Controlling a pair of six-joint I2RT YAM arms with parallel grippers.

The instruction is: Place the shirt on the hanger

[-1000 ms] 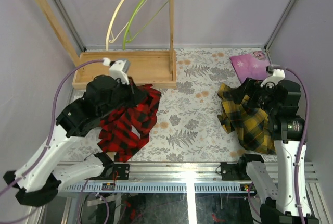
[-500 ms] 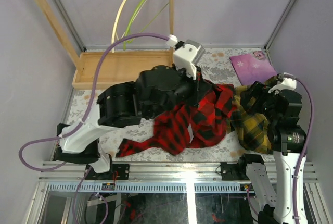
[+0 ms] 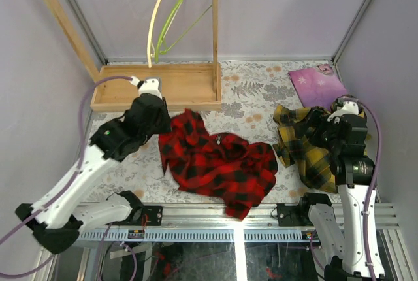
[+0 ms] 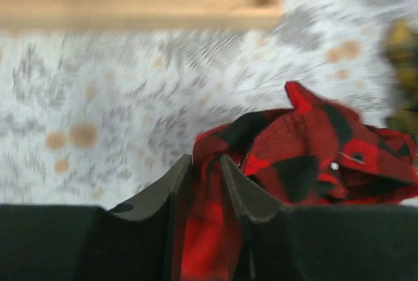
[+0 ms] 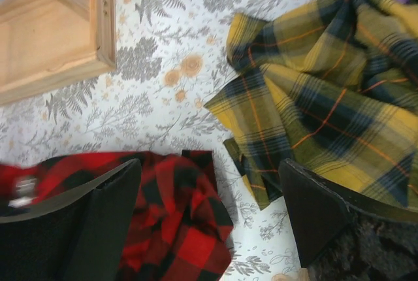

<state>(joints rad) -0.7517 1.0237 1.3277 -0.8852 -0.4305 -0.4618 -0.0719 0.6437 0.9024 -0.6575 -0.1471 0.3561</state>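
The red-and-black plaid shirt (image 3: pixel 219 163) lies crumpled and spread in the middle of the table; no lettering shows. My left gripper (image 3: pixel 163 126) is at its upper left edge. In the left wrist view the gripper (image 4: pixel 206 163) is opening around a fold of the shirt (image 4: pixel 307 147). My right gripper (image 3: pixel 315 126) hangs open over the yellow plaid shirt (image 3: pixel 313 147). In the right wrist view this gripper (image 5: pixel 209 163) is empty, with the red shirt's right edge (image 5: pixel 176 222) below it. The cream hanger (image 3: pixel 157 13) hangs on the rack at the back left.
A lime-green hanger (image 3: pixel 189 3) hangs beside the cream one on the wooden rack (image 3: pixel 214 39). The rack's base tray (image 3: pixel 176 85) lies behind the left gripper. A purple sheet (image 3: pixel 313 82) lies at the back right. The yellow shirt (image 5: pixel 326 98) lies below the right gripper's far finger.
The left arm swung right dragging the red shirt across the table, then came back left and is letting it go. The shirt now lies spread in the middle. The right arm barely moved.
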